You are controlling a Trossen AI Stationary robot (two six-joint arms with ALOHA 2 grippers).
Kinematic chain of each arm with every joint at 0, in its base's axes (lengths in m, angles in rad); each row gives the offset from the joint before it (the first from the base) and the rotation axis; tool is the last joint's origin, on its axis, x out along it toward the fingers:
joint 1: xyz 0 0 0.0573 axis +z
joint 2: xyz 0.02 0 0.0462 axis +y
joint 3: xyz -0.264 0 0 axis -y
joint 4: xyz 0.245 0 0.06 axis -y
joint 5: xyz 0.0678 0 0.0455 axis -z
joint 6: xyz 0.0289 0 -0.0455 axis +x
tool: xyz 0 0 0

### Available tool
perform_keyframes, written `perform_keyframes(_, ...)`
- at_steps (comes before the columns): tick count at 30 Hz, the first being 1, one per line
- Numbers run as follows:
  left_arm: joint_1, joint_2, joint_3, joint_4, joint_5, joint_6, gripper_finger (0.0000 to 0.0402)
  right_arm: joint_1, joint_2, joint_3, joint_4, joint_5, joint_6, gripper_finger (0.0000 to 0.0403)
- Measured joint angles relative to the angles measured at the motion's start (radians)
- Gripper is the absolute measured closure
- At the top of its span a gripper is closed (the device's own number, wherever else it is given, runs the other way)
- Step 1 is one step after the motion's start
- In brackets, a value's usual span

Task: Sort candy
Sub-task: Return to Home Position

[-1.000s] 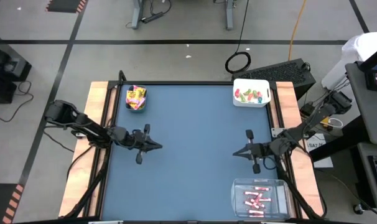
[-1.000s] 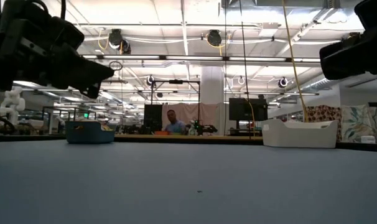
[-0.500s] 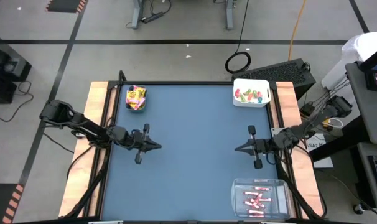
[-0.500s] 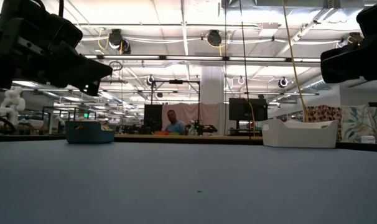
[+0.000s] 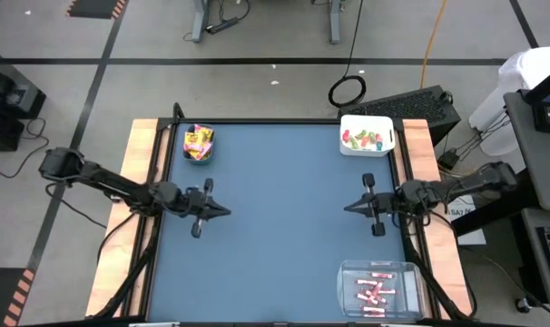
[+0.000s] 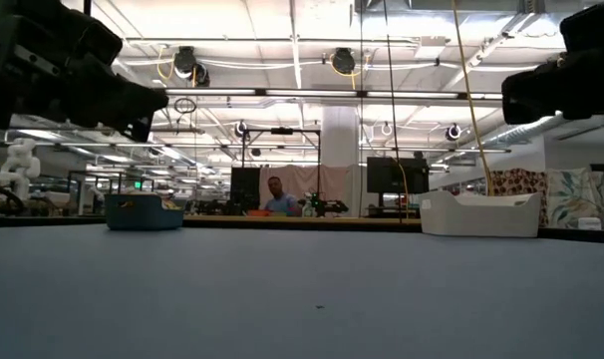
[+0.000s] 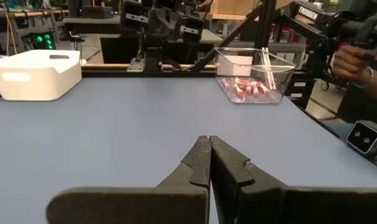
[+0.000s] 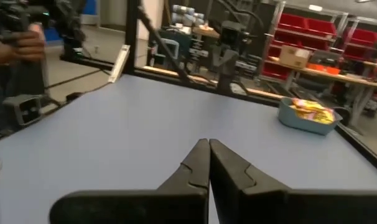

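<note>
The candy lies sorted in three bins. Yellow packets (image 5: 199, 139) fill the teal bin (image 5: 199, 153) at the far left. Green and red pieces (image 5: 364, 138) sit in the white bin (image 5: 367, 121) at the far right. Pink-white sticks (image 5: 374, 291) lie in the clear bin (image 5: 348, 272) at the near right. My left gripper (image 5: 223, 210) hovers shut over the table's left side, level, pointing right. My right gripper (image 5: 348, 207) hovers shut over the right side, pointing left. Both wrist views show the shut fingers of the left gripper (image 7: 209, 142) and the right gripper (image 8: 208, 144) holding nothing.
The blue table top (image 5: 284, 227) lies bare between the two grippers. A person's hand (image 7: 356, 59) shows beyond the table's near right corner, also in the right wrist view as a hand (image 8: 20, 43). A person (image 6: 277, 197) sits far off in the room.
My right gripper has swung toward the table's far edge, turning until it points straight at the table's left. It stays shut and holds nothing. The left arm's elbow has folded back off the table's left side.
</note>
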Motion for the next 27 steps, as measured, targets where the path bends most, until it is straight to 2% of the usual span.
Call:
perform_keyframes(10,0.000,-0.193,0.000,-0.197,-0.007,-0.003,0.0398,-0.127,-0.055,0.000,-0.045,-0.017,-0.002,0.0403)
perform_keyframes(19,0.000,-0.310,0.000,-0.316,-0.039,-0.002,0.0398,-0.153,-0.179,0.001,-0.201,-0.016,0.015,0.0403)
perform_keyframes(27,0.000,-0.402,0.000,-0.418,-0.043,-0.002,0.0398,-0.152,-0.253,0.002,-0.207,-0.041,-0.005,0.0403)
